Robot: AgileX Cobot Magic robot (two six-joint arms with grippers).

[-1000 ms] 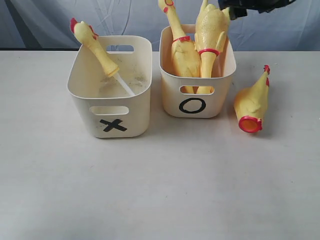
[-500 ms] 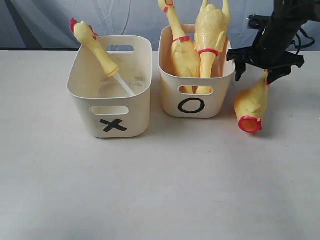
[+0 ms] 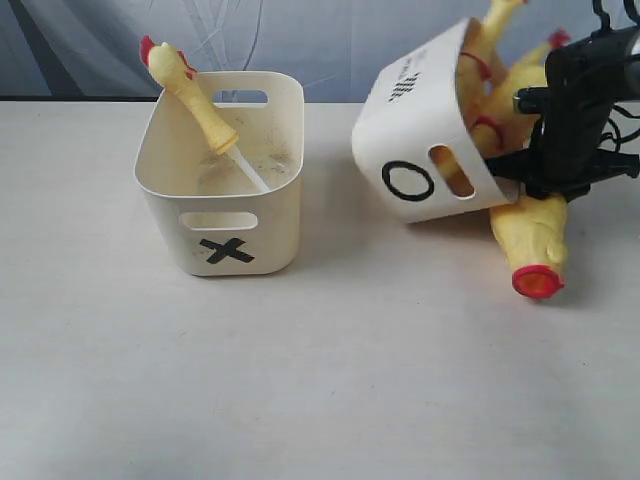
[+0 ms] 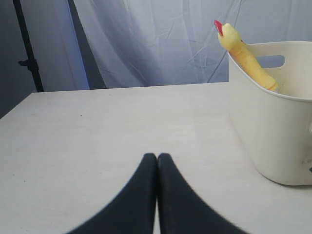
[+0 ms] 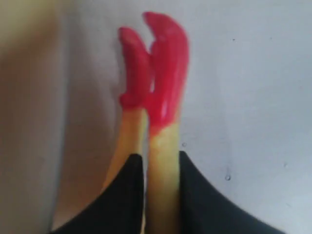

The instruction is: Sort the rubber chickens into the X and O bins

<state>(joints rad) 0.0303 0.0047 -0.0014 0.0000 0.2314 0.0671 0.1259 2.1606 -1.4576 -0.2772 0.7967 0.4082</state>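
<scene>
Your right pincer [image 3: 548,178] is clamped on the chicken's [image 3: 532,235] legs, just right of the tipped O bin [image 3: 415,120]. Its body runs straight away from the pincer, and the bin looks to lean on it.

1. O bin [image 3: 420,135] was upright; now it's tipped hard over to the right, with its left side showing.
2. The two chickens [image 3: 515,90] in it went over with it and now stick out sideways.
3. Right gripper [image 5: 162,158] dropped in from above and has closed on the legs of the loose chicken body [image 3: 530,230].
4. That body has shifted forward, and its red-ringed end is now nearer the counter's [image 3: 300,380] front.
</scene>
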